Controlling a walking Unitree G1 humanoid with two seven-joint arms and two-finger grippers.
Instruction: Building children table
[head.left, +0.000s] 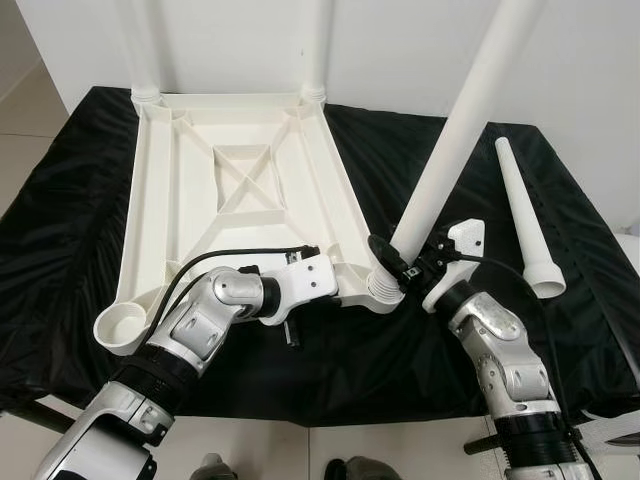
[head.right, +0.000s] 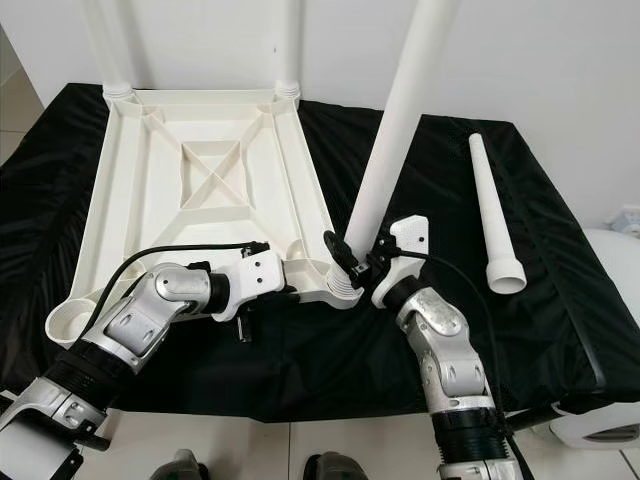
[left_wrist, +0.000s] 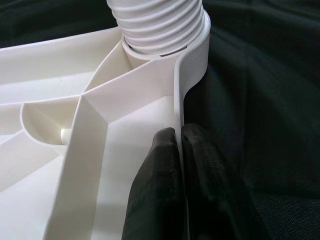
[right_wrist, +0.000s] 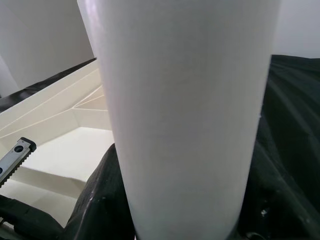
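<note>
White plastic child's tabletop (head.left: 240, 190) lies upside down on a desk draped in black cloth (head.left: 80, 210), ribbed underside up: raised rim all round, diagonal X-bracing in the middle, round sockets at the corners. Two white tube legs (head.left: 318, 45) already stand in the far corner sockets, rising out of the top of the head views. Near-left corner socket (head.left: 125, 325) is an open ring, no leg in it.

Third long white tapered plastic leg (head.left: 455, 135) sits with its ridged, threaded end in the near-right corner socket (head.left: 383, 288), leaning up and away to the right, not upright. Threads still show above the socket rim in the left wrist view.

Right gripper (head.left: 400, 262) at the base of that leg, jaws closed around it just above the socket; right wrist view has the smooth white tube between the black fingers (right_wrist: 100, 200).

Left gripper (left_wrist: 178, 150) at the near edge of the tabletop, just left of that socket, jaws pinched narrow on the thin upright rim wall, one finger inside, one outside.

Fourth white tapered leg (head.left: 525, 215) lies loose on the cloth at the right, flared open end toward the robot, well apart from the tabletop.

White wall (head.left: 400, 50) behind the desk, pale tiled floor (head.left: 20, 110) at the left.
</note>
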